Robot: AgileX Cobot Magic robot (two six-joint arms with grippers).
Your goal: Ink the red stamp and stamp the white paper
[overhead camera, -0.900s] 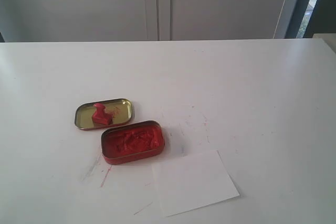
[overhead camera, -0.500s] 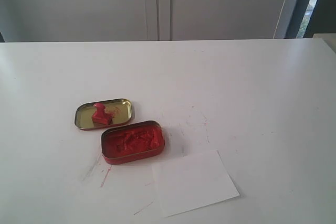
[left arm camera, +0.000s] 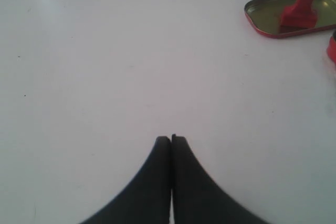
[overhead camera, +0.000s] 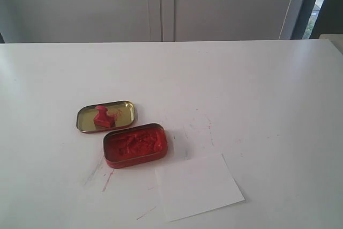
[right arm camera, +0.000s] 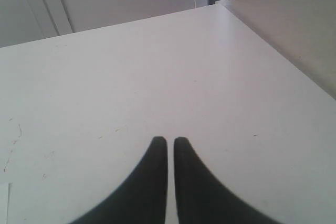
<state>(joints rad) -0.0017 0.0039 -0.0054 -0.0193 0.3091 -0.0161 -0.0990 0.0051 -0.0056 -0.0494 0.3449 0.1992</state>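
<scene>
The small red stamp stands knob-up inside the gold tin lid on the white table, left of centre. In the left wrist view the red stamp shows well ahead of my left gripper and off to one side. That gripper is shut and empty, hanging over bare table. The white paper lies flat near the front edge and looks plain. My right gripper has its fingers almost touching with nothing between them. Neither gripper shows in the exterior view.
The open red ink tin sits between the lid and the paper, with lumpy red ink inside. Red smears mark the table around it. A grey cabinet stands behind the table's far edge. The table's right edge shows in the right wrist view.
</scene>
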